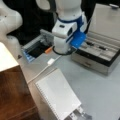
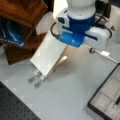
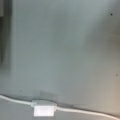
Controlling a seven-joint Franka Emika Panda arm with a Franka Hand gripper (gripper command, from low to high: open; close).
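My gripper (image 1: 61, 46) hangs from the white and blue wrist, well above the grey table in both front views. Its fingers do not appear in the wrist view. Right below it a thin white cable with a small white inline box (image 3: 43, 110) runs across the table; that cable box (image 1: 50, 61) lies just in front of the hand and shows in a front view too (image 2: 105, 53). An orange-tipped object (image 1: 48, 50) lies at the hand's left side. Nothing shows as held.
An open metal case (image 1: 100, 56) with tools stands at a front view's right. A dark open tray (image 1: 35, 50) lies at the left. A white slanted panel (image 1: 58, 96) leans by a wooden box (image 1: 15, 97). Part of my own white arm (image 1: 8, 17) stands at top left.
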